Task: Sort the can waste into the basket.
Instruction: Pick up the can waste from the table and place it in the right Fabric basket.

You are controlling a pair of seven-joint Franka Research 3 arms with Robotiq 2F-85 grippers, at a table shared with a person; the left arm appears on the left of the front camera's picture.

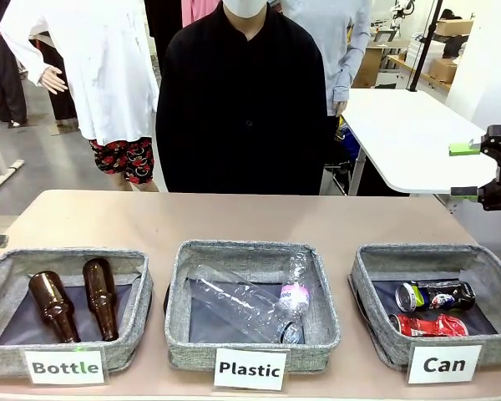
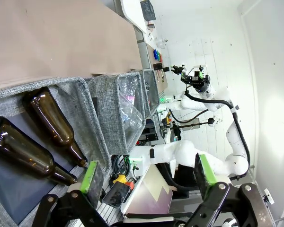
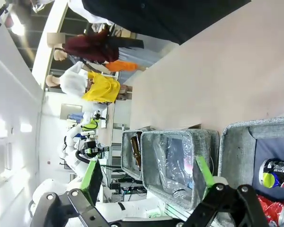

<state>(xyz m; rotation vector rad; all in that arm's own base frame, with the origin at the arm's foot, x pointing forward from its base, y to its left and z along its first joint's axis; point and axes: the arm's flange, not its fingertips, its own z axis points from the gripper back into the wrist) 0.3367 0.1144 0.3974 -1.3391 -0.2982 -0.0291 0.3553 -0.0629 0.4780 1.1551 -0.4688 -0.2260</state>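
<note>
Robotics lab set up for a waste-sorting demo.
White robot arm [image 2: 213,101] on a stand, cardboard boxes [image 1: 447,38] behind, three labelled baskets — Bottle [image 1: 64,367], Plastic [image 1: 250,368], Can [image 1: 444,364].

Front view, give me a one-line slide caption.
Both cans, red and dark, lie in the Can basket; right gripper open at the table's edge.

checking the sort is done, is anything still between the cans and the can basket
Nothing visible: both cans already lie inside the Can basket, the dark can behind the red can. The right pincer hangs open above and behind the basket, holding nothing.
</note>
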